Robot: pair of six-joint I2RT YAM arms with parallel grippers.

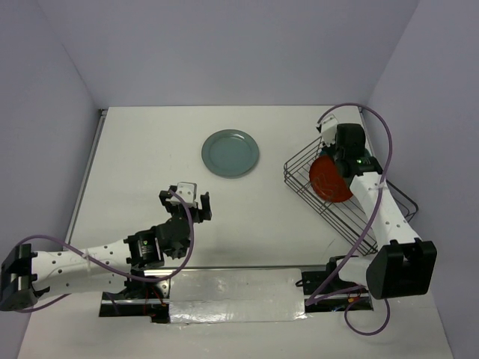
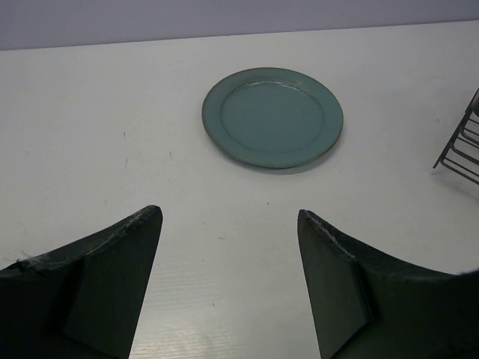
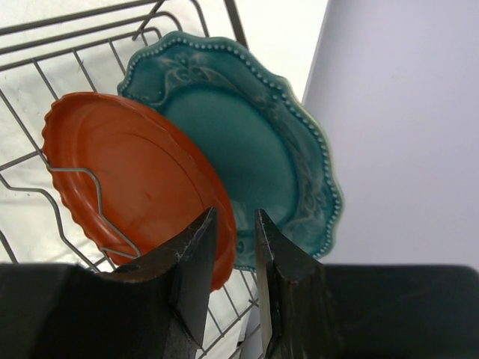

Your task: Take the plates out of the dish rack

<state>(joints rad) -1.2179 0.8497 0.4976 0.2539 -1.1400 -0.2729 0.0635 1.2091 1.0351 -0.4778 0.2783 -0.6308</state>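
Observation:
A pale grey-green plate (image 1: 230,153) lies flat on the table; it also shows in the left wrist view (image 2: 272,116). The dark wire dish rack (image 1: 299,161) stands at the right. A red-orange plate (image 1: 329,181) leans on edge in the rack, with a dark teal scalloped plate (image 3: 262,142) right behind it. My right gripper (image 1: 334,149) reaches into the rack from above. In the right wrist view its jaws (image 3: 236,213) are nearly closed, straddling the rim of the red-orange plate (image 3: 127,172). My left gripper (image 1: 187,196) hovers open and empty over bare table, short of the grey-green plate (image 2: 229,212).
The rack's corner shows at the right edge of the left wrist view (image 2: 460,153). Rack wires (image 3: 75,22) run round the plates. The right wall stands close behind the rack. A silver strip runs along the table's near edge (image 1: 232,288).

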